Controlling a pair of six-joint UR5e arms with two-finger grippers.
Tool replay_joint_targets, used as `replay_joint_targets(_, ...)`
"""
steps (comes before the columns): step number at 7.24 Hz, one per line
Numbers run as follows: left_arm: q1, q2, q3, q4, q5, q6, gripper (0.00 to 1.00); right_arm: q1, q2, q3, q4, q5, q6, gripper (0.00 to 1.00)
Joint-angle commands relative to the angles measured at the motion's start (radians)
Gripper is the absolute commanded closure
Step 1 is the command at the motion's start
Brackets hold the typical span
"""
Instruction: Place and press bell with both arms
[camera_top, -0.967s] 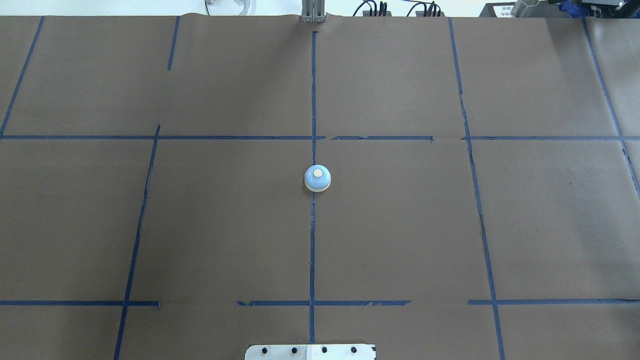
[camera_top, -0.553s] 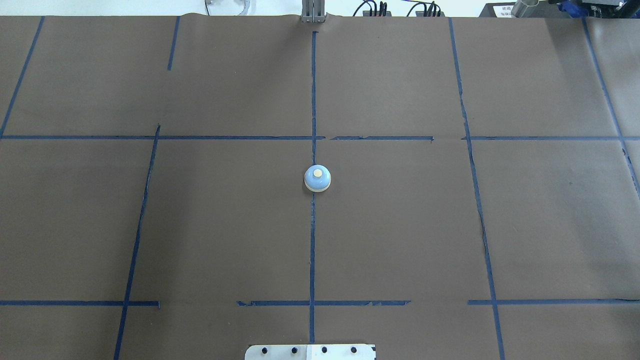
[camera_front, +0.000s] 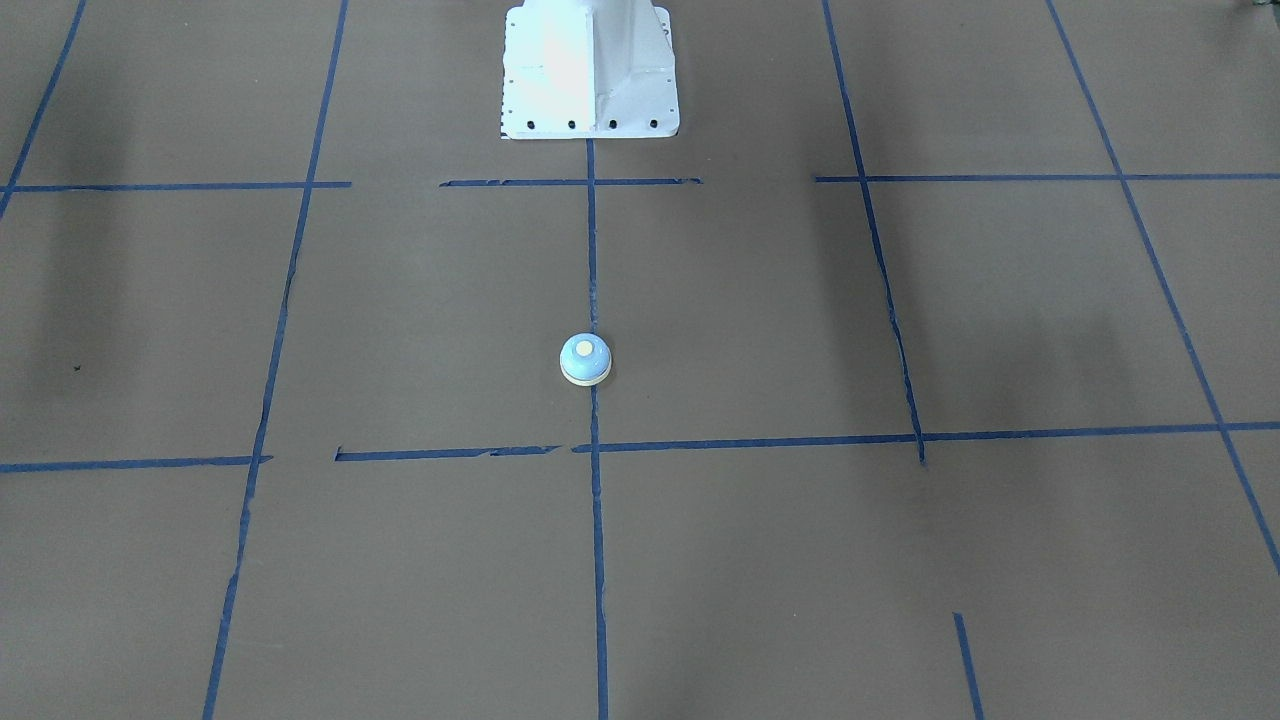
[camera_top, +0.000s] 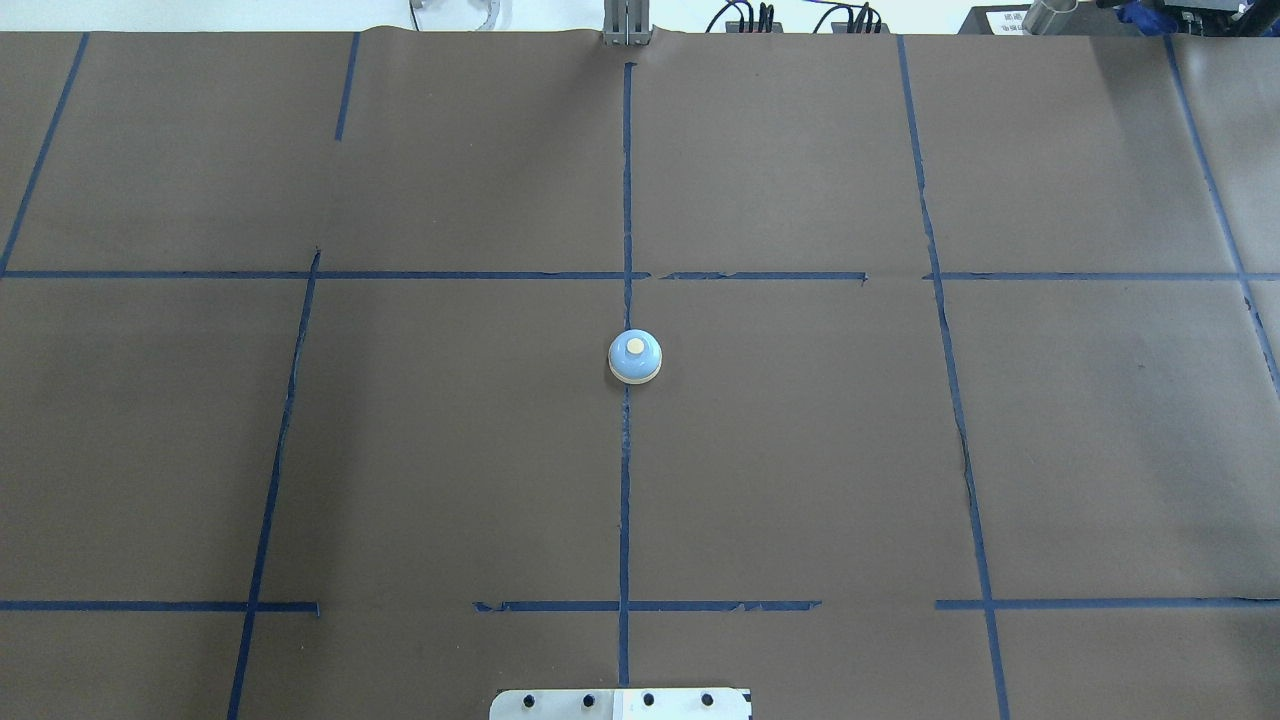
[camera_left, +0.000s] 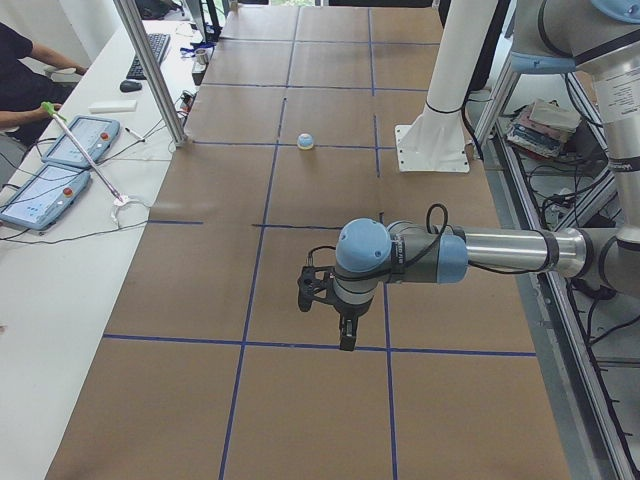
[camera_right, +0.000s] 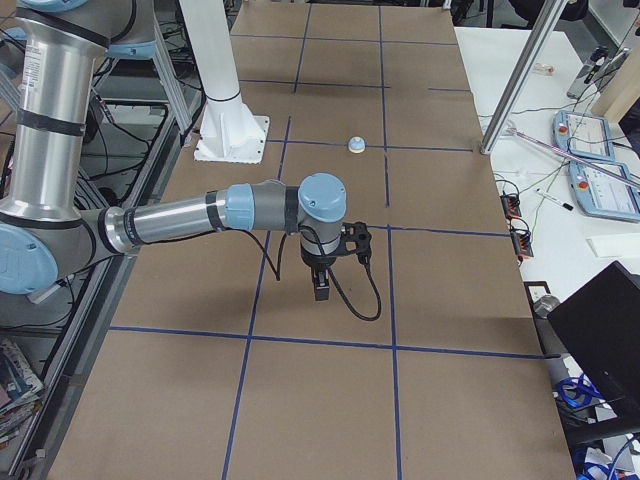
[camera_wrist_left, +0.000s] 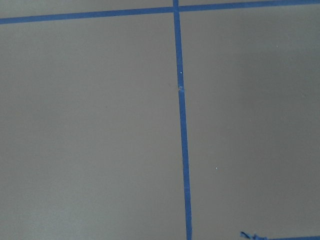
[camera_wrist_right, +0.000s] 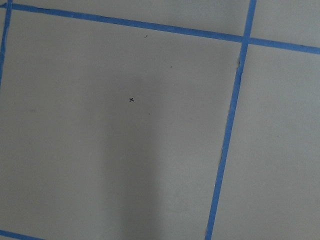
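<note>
- The bell (camera_top: 635, 357) stands upright on the counter (camera_top: 400, 450), button up, cream rim flat on the brown paper.
- It sits over the middle line of blue tape (camera_top: 625, 500), between two cross lines and nearer the one farther from the robot.
- In the front-facing view the bell lies straight out from the white pedestal (camera_front: 590, 70), well apart from it.
- Nothing touches the bell; both arms are well away from it, one toward each end of the counter.
- The left arm (camera_left: 470, 255) reaches level across the counter in the left side view, and the left pincer (camera_left: 343, 335) hangs from its wrist pointing down, near a tape crossing.
- Whether the left pincer is wide or narrow I cannot tell; only that side view shows it.
- The right arm (camera_right: 180, 222) likewise reaches level across the counter in the right side view, with the right pincer (camera_right: 320, 290) pointing down above the paper and a black cable looping beside it.
- The right pincer's spread cannot be told either, for the same reason.
- Both wrist views show only brown paper crossed by blue tape, seen from above.
- A person (camera_left: 20, 70) sits at the white side table in the left side view, beside two tablets (camera_left: 45, 195).
</note>
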Motion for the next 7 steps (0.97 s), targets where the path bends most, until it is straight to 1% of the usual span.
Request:
replay_joint_targets(1,0.084,-0.068,0.005,0.068,0.004,-0.019,0.0,-0.015,0.013,-0.055,0.012,-0.006,-0.003,0.0)
replay_joint_targets(2,0.085,-0.071,0.006,0.093,0.005,-0.012,0.0,-0.015,0.008,-0.057,0.013,-0.004,-0.007,0.0)
replay_joint_targets(3,0.086,-0.045,0.013,0.091,0.007,-0.012,0.0,-0.015,0.002,-0.077,0.012,-0.006,-0.067,0.0)
replay_joint_targets(4,0.086,-0.042,0.011,0.08,0.001,-0.012,0.0,-0.015,0.01,-0.107,0.013,-0.004,-0.13,0.0)
replay_joint_targets(7,0.086,-0.045,0.039,0.08,-0.001,-0.012,0.0,-0.011,0.002,-0.105,0.012,-0.004,-0.13,0.0)
